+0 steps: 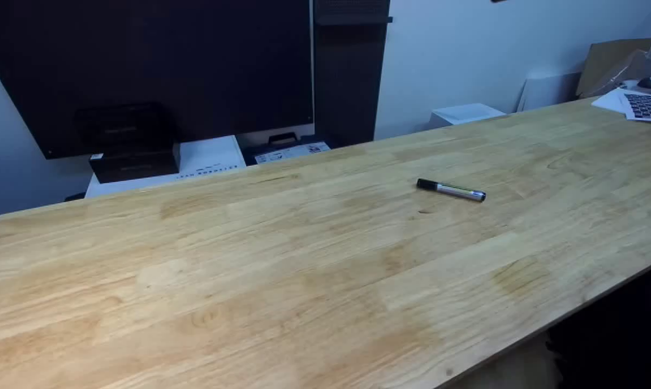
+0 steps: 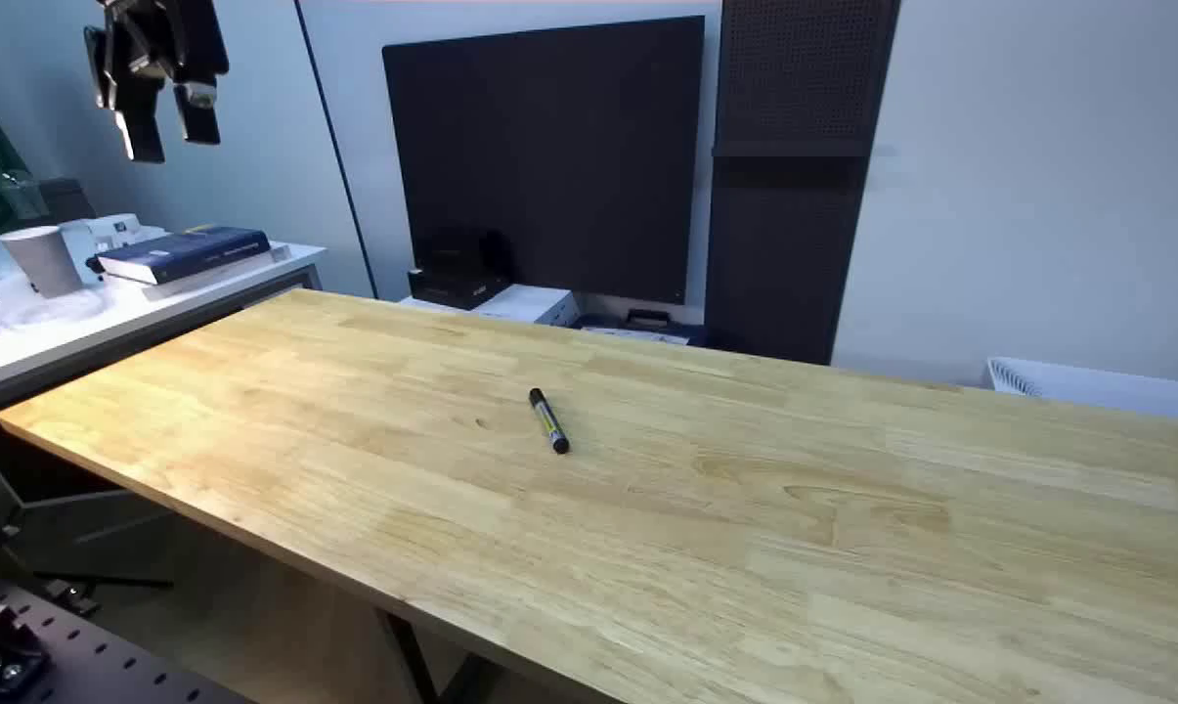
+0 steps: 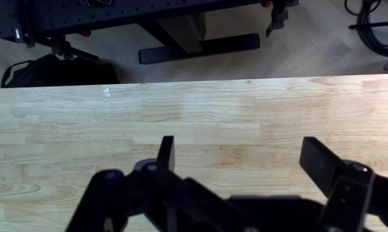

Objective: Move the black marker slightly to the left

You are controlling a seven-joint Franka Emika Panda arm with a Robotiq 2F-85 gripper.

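In an exterior view: marker (image 1: 451, 190), black ends and silver barrel, lying on its side on the bench (image 1: 282, 281), well in from both long edges.

In an exterior view: end effector (image 2: 173, 149), aloft, apart from bench and marker; fingers (image 2: 198, 122) parted. Marker, longer black end toward the far edge. Cup (image 2: 44, 261) and book (image 2: 193, 252), beyond the left short edge.

In the wrist view: pads (image 3: 319, 164) wide apart, bench surface visible between; end effector released, one long edge of the bench crossing beyond it.

Black marker (image 1: 451, 189) on wooden table (image 1: 260, 270)
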